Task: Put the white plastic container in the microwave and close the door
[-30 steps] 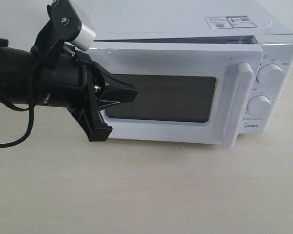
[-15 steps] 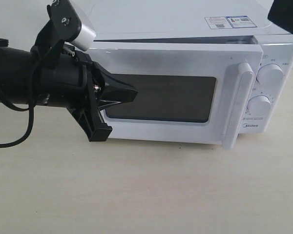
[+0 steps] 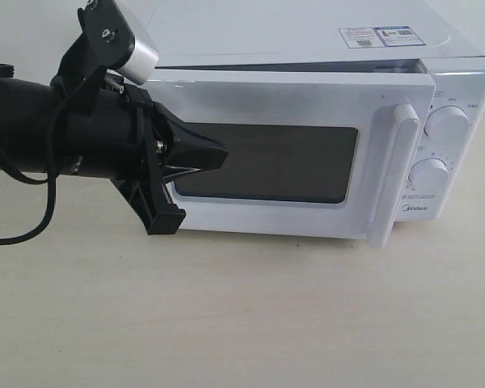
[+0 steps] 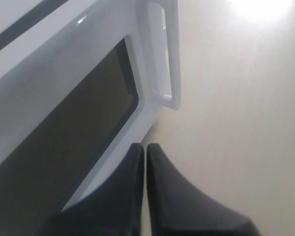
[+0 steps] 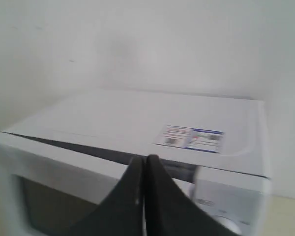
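Note:
The white microwave (image 3: 307, 32) stands at the back of the table. Its door (image 3: 267, 101) is almost against the body, with a narrow dark gap along its top edge; the long white handle (image 3: 392, 174) stands on its right side. My left gripper (image 3: 225, 155) is shut and empty, its tips pointing at the left part of the dark window (image 3: 283, 166); contact cannot be told. In the left wrist view the left gripper (image 4: 144, 146) sits by the door's lower edge (image 4: 113, 162). My right gripper (image 5: 143, 158) is shut and empty out in front of the microwave. The white plastic container is hidden.
Two round dials (image 3: 447, 124) (image 3: 429, 174) sit right of the handle. A label sticker (image 3: 381, 36) lies on the microwave's top. Pale tabletop (image 3: 250, 315) stretches in front. The left arm's black body and cable (image 3: 32, 137) fill the left side.
A dark part of the right arm that showed in the exterior view's top right corner half a second ago has left the view. The left arm and the door have not moved.

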Tool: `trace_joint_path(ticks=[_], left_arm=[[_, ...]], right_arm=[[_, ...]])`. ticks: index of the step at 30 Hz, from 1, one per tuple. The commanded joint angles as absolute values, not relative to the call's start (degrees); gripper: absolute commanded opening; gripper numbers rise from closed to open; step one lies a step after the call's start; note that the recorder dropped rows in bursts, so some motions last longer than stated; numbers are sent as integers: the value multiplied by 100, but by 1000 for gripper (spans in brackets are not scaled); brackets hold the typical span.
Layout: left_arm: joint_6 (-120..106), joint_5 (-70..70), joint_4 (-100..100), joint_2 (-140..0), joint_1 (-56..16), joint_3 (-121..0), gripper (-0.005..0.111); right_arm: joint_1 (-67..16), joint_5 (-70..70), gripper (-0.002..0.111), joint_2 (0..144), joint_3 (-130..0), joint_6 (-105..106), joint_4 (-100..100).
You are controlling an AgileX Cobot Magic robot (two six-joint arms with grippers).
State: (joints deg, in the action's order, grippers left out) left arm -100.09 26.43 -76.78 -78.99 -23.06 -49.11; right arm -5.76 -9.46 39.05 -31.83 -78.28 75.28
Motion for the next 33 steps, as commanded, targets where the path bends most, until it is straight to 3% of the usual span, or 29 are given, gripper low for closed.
trace_joint_path(ticks=[1,8,14,24,33], left_arm=[[-9979,2679,-7710,-7907,-2325,-4937,4],[-9979,2637,-7710,-7907,-2325,-4937,4],[-9979,2637,-7710,-7907,-2325,-4937,4],[-9979,2637,-7710,-7907,-2325,-4937,4],[-9979,2637,-7710,-7907,-2325,-4937,4]], right_arm=[[-586,1077,0,3928,-3359,-6442,6796],[-651,3350,0,3928,-3903,-5469,5137],[-1153,4611,0,3928,-4064,-4224,2141],[-1667,4025,0,3928,-4064,-123,-2300],[-1667,2579,0,4309,-4064,614,-3234]])
